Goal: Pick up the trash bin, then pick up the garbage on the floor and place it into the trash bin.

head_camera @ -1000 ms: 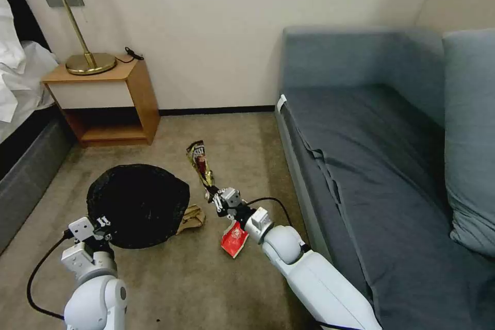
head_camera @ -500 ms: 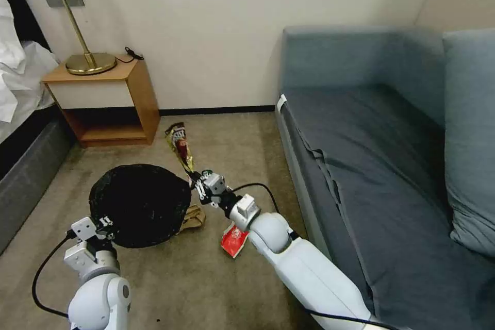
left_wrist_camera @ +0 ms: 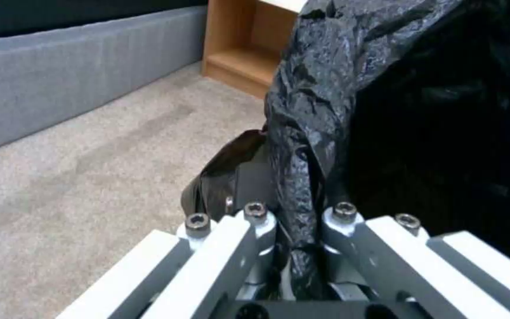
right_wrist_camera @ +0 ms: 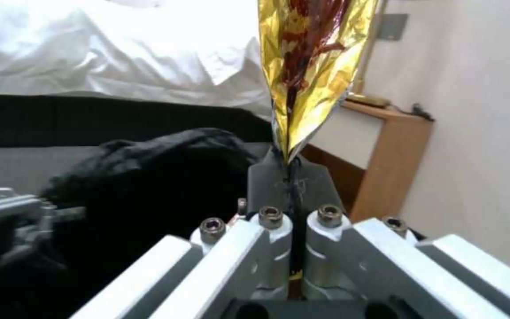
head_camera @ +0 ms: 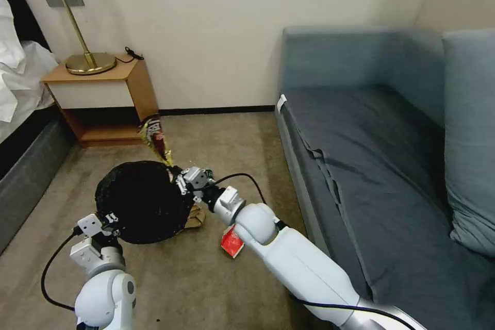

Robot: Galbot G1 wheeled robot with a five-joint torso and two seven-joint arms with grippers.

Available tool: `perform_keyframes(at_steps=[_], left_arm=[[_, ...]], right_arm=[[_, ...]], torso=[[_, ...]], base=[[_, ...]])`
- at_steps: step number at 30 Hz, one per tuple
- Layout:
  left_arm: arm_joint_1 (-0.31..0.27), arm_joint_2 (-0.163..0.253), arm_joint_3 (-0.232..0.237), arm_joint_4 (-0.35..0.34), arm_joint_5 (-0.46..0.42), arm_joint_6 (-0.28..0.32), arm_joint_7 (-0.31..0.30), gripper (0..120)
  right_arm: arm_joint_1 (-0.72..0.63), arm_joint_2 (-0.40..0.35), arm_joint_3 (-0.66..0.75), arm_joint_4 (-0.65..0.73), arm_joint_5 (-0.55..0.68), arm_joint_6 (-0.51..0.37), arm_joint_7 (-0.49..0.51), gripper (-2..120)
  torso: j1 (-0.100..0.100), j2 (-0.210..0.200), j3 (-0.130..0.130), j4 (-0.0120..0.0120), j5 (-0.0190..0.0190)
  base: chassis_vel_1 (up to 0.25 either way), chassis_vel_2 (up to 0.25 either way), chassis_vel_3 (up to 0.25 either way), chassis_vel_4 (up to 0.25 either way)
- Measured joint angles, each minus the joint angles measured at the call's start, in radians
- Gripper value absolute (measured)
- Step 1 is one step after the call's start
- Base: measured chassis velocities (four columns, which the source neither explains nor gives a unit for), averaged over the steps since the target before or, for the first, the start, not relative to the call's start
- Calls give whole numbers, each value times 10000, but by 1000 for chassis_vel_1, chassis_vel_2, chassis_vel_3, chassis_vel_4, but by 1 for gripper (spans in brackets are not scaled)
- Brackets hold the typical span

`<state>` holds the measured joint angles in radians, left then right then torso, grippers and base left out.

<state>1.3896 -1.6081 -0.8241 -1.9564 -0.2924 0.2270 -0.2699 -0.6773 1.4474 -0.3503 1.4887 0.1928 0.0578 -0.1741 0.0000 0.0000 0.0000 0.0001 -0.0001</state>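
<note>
The right gripper [head_camera: 175, 178] is clamped on the lower tip of a long gold-brown snack wrapper [head_camera: 154, 137], its two dark fingers [right_wrist_camera: 267, 177] pressed flat together with the foil pinched between them. It sits at the far right edge of the trash bin [head_camera: 139, 201], and the wrapper stands up and away from it, leaning toward the wooden nightstand [head_camera: 103, 100] by the wall. In the right wrist view the wrapper [right_wrist_camera: 311, 66] rises straight up out of the gripper [right_wrist_camera: 290, 177], shiny gold with dark red print.

The left gripper [head_camera: 105, 221] grips the near rim of the bin, its fingers closed on the crinkled black bag that lines it; the left wrist view shows a fold of that bag [left_wrist_camera: 302, 133] squeezed between the fingers of the gripper [left_wrist_camera: 296, 221]. The bin's open mouth faces the camera, all black inside.

On the beige carpet [head_camera: 170, 278], a crumpled tan paper bag [head_camera: 195, 218] lies just beside the bin's right side, partly tucked behind it. A red-and-white packet [head_camera: 231, 245] lies near it, under the right forearm. A grey-blue sofa [head_camera: 381, 165] fills the right of the room. A brass lamp [head_camera: 85, 56] stands on the nightstand, and white bedding [head_camera: 20, 72] shows at the far left.
</note>
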Motion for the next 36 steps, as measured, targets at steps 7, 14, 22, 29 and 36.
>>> perform_keyframes(at_steps=[7,14,22,29,36], left_arm=[[-4,0,55,12,-186,44,-81,4],[-36,0,128,76,-203,48,-129,4],[-60,0,277,101,-218,48,-216,4],[-87,0,453,74,-197,58,-304,4],[-82,0,469,60,-216,106,-419,4]], right_arm=[[171,492,-613,-380,-131,-47,28,0],[297,780,-964,-828,-271,-31,34,0],[296,946,-1151,-1206,-319,8,32,0],[263,1037,-1178,-1392,-348,54,14,0],[233,1081,-1184,-1531,-389,119,-28,0]], torso=[[0,0,0,0,1],[0,0,0,0,1],[0,0,0,0,1],[0,0,0,-1,1],[0,0,0,-1,1]], base=[[0,0,0,0],[0,0,0,0],[0,0,0,0],[0,0,0,0],[0,0,0,0]])
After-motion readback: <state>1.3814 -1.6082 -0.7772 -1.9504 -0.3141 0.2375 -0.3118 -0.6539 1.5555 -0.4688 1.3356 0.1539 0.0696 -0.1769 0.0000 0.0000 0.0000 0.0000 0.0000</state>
